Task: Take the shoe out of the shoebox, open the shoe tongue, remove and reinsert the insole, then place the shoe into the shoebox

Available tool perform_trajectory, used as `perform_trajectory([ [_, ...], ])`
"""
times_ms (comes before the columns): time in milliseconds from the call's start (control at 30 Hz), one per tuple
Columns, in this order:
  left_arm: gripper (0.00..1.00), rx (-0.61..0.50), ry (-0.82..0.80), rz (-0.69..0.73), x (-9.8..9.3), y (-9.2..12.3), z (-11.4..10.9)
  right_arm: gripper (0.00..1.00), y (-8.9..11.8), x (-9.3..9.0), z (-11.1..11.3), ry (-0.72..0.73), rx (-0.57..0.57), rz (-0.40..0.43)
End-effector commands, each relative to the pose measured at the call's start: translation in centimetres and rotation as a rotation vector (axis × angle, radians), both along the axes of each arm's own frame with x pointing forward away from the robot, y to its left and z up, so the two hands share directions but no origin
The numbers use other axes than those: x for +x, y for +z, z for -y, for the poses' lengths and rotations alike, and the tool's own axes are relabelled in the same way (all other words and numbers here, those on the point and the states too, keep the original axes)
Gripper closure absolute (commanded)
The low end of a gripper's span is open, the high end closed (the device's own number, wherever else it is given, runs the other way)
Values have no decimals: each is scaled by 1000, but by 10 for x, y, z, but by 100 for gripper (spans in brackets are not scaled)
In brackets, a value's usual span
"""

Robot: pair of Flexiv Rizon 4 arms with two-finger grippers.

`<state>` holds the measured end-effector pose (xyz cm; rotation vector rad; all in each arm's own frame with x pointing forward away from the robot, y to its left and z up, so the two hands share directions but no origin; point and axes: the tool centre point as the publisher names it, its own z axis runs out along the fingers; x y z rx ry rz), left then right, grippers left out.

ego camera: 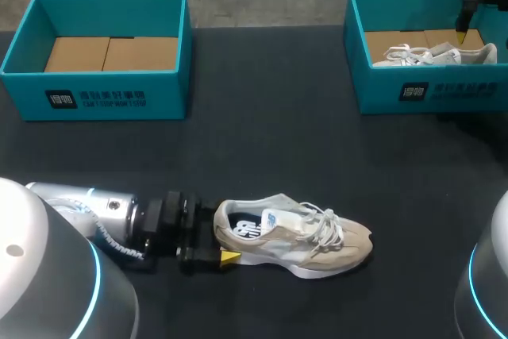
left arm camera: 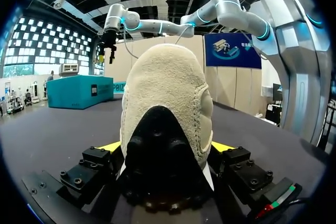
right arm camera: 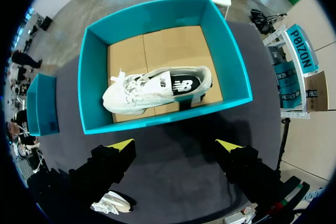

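A beige sneaker (ego camera: 298,240) lies on its sole on the dark table, toe to the right. My left gripper (ego camera: 213,236) is at its heel, open, with a yellow-tipped finger on either side. The left wrist view is filled by that heel (left arm camera: 165,103), which stands between the open fingers (left arm camera: 113,146). A second, white sneaker (ego camera: 436,55) lies inside the right teal shoebox (ego camera: 429,93). My right gripper (ego camera: 462,37) hangs open above this box. Seen from the right wrist, the white sneaker (right arm camera: 157,90) lies on the cardboard floor of the box (right arm camera: 92,77), far beneath the right gripper (right arm camera: 174,145).
An empty teal shoebox (ego camera: 95,93) with a cardboard floor stands at the back left. The right shoebox (left arm camera: 79,92) shows far ahead of the left gripper. The beige sneaker (right arm camera: 110,203) also appears small in the right wrist view.
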<state>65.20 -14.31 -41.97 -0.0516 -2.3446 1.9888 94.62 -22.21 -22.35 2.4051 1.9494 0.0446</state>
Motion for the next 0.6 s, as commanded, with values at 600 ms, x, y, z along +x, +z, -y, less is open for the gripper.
perform_trajectory([
  [600,0,10,-19,-22,4,8,-9,0,0,0,0,-2,-1,0],
])
